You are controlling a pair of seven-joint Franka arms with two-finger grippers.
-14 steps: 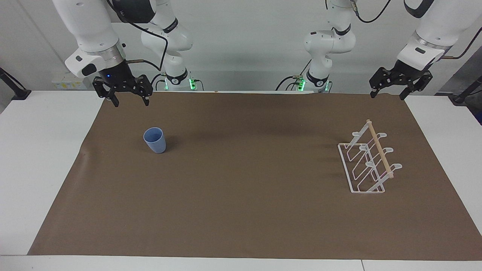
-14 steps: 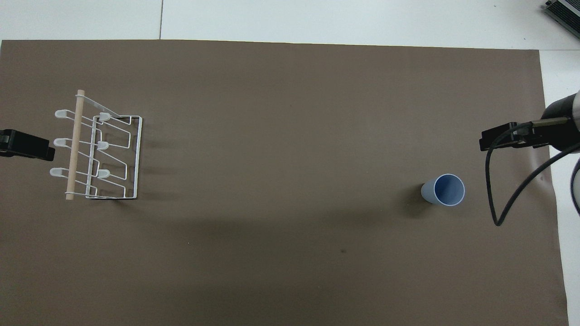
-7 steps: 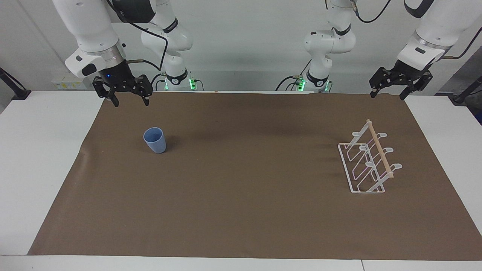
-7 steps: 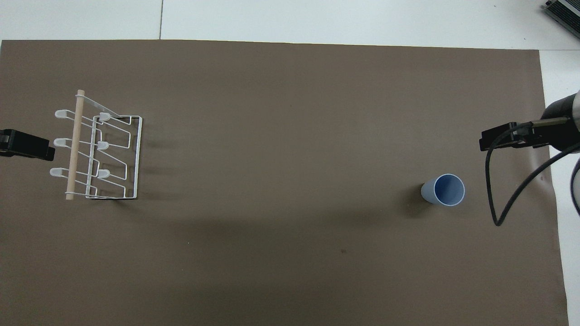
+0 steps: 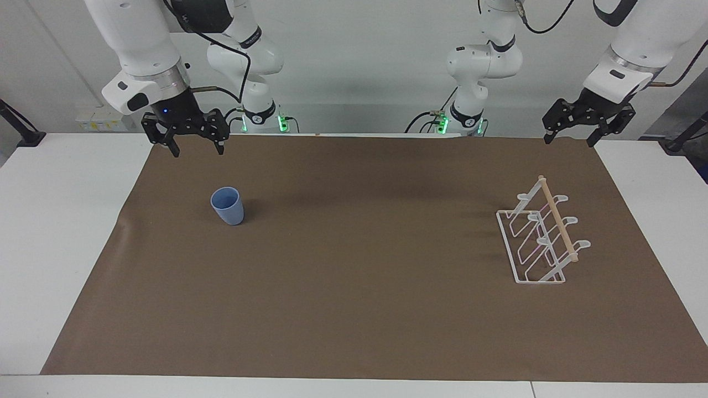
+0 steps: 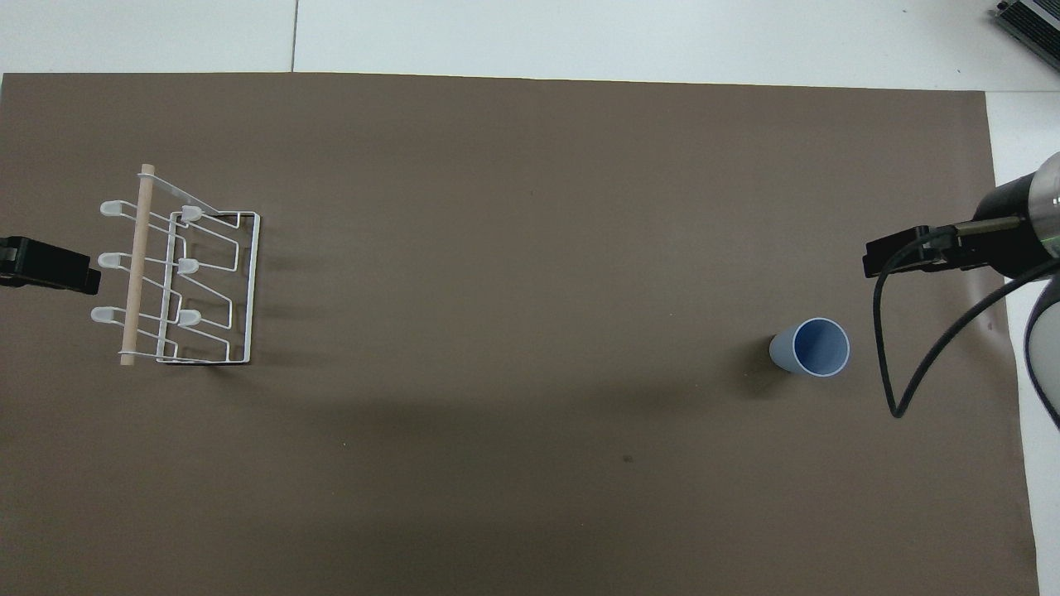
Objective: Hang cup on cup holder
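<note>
The light-blue cup (image 5: 227, 205) stands upright, mouth up, on the brown mat toward the right arm's end; it also shows in the overhead view (image 6: 811, 348). The white wire cup holder (image 5: 542, 243) with its wooden dowel stands toward the left arm's end, and shows in the overhead view (image 6: 178, 273) too. My right gripper (image 5: 198, 150) is open and empty, raised over the mat apart from the cup; the overhead view (image 6: 898, 257) shows part of it. My left gripper (image 5: 569, 141) (image 6: 50, 269) is open and empty, waiting in the air over the mat's edge beside the holder.
A brown mat (image 5: 354, 260) covers most of the white table (image 5: 55, 221). A black cable (image 6: 911, 364) loops down from the right arm over the mat beside the cup.
My right gripper has shifted a little toward the middle of the table, still raised and open. The cup, the holder and the left arm have not moved.
</note>
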